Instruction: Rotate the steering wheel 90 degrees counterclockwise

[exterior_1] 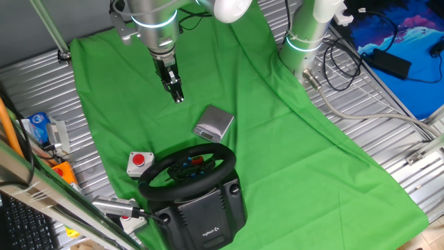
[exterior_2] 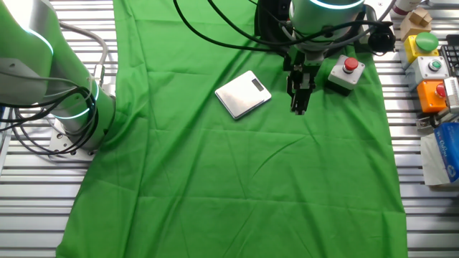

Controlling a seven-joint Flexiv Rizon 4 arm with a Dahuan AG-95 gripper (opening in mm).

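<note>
The steering wheel (exterior_1: 186, 170) is black and round, with red and blue buttons on its hub. It sits on a boxy black base (exterior_1: 205, 215) with a white logo at the near edge of the green cloth. My gripper (exterior_1: 178, 95) hangs over the cloth well behind the wheel, pointing down and touching nothing. Its fingers stand wide open and hold nothing. In the other fixed view the gripper (exterior_2: 298, 106) hangs beside the red-button box, and the wheel is hidden behind the arm and cables at the top.
A small white box with a red push-button (exterior_1: 139, 162) lies left of the wheel, also in the other view (exterior_2: 346, 72). A flat silver device (exterior_1: 214, 123) (exterior_2: 244, 94) lies between gripper and wheel. A second arm's base (exterior_1: 305, 38) stands on the cloth's edge. More button boxes (exterior_2: 430, 68) sit off the cloth.
</note>
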